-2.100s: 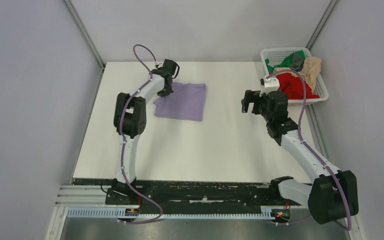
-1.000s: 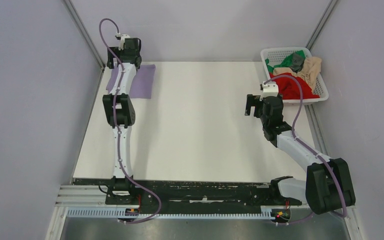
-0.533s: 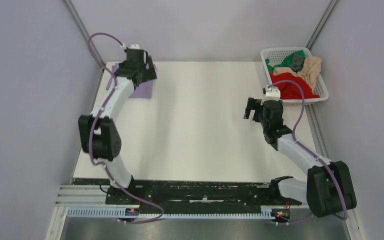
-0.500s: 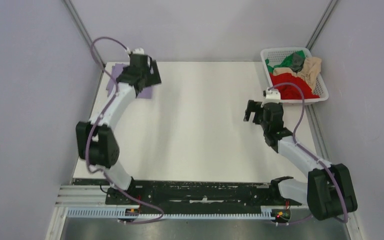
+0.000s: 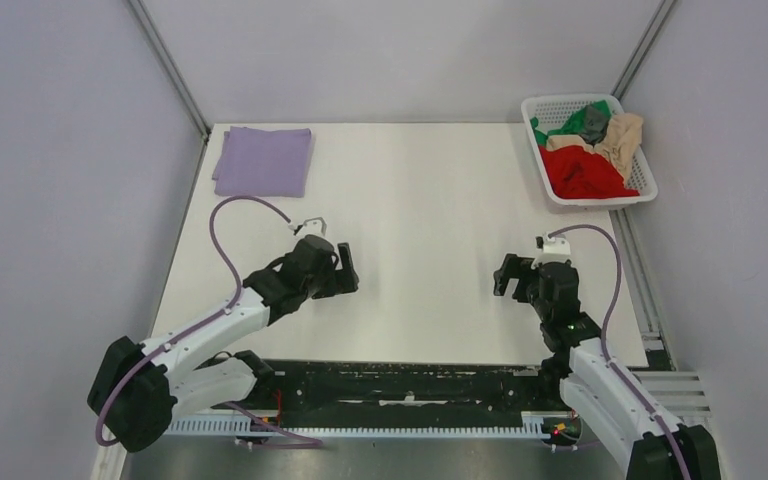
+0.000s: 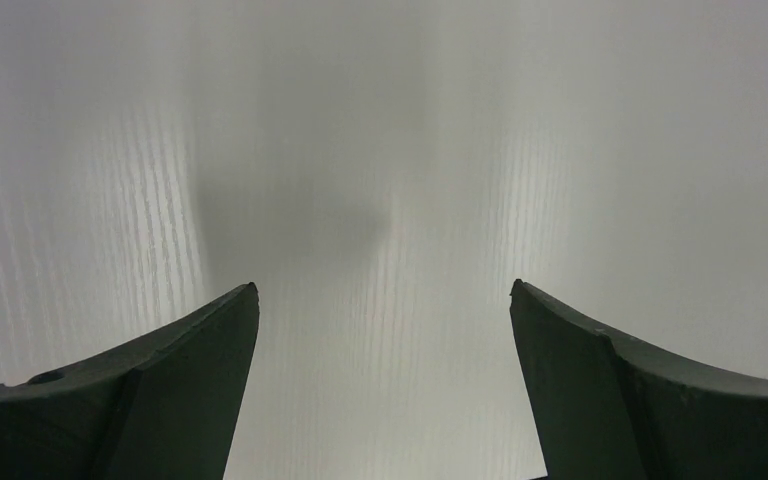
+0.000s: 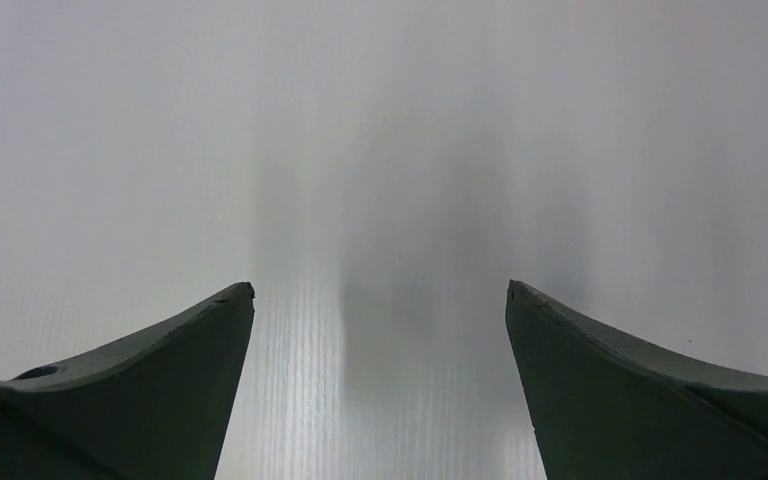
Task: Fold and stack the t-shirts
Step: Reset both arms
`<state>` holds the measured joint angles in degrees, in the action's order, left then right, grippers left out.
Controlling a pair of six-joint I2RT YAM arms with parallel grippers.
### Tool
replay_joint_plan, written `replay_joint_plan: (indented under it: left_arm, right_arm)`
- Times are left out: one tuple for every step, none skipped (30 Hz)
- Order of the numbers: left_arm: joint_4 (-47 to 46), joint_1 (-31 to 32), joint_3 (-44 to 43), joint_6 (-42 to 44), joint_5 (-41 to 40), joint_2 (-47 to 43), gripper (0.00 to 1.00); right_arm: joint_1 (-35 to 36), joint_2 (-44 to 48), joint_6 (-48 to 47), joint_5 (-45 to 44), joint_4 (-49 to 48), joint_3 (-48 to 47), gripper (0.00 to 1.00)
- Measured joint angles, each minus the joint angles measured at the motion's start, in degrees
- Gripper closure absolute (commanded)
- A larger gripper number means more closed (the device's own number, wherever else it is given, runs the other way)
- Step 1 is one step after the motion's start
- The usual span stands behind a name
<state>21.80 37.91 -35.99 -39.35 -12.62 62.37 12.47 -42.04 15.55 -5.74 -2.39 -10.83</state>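
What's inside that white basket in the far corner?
The basket holds a red shirt, a beige shirt, a green shirt and a dark grey shirt, all crumpled. Anything beneath them is covered.

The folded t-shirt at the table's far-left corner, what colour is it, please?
Light purple t-shirt, clearest in the top external view.

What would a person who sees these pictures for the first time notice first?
The lavender t-shirt lies folded flat in the far left corner of the table. At the far right, a white basket is heaped with crumpled t-shirts, red most vivid. The left gripper and right gripper hover open and empty near the front edge.
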Motion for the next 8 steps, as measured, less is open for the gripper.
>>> replay_joint_plan:
  left_arm:
    - [0.70, 0.09, 1.36, -1.25, -1.07, -2.05, 0.00]
    - [0.83, 0.09, 1.53, -1.55, -1.29, -2.54, 0.00]
    - [1.01, 0.09, 1.75, -2.27, -2.03, -3.67, 0.00]
    - [1.07, 0.09, 1.79, -2.78, -2.54, -4.74, 0.00]
    - [0.96, 0.09, 1.79, -3.19, -2.99, -5.79, 0.00]
    - [0.90, 0.09, 1.79, -3.39, -3.45, -6.56, 0.00]
    - [0.87, 0.09, 1.79, -3.54, -3.89, -7.32, 0.00]
    - [0.92, 0.09, 1.79, -3.67, -4.26, -7.87, 0.00]
  right_arm:
    - [0.00, 1.75, 0.07, -0.04, 0.85, 1.09, 0.02]
    - [0.00, 3.39, 0.15, -0.09, 1.44, 2.01, 0.02]
    - [0.00, 5.31, 0.35, -0.11, 2.27, 2.91, 0.02]
    - [0.00, 6.88, 0.57, -0.28, 2.93, 3.54, 0.02]
    - [0.00, 8.37, 0.81, -0.50, 3.52, 4.11, 0.02]
    - [0.00, 9.40, 0.94, -0.72, 3.91, 4.46, 0.02]
    - [0.00, 10.36, 1.01, -1.01, 4.20, 4.76, 0.02]
    - [0.00, 10.95, 1.07, -1.29, 4.46, 4.87, 0.02]
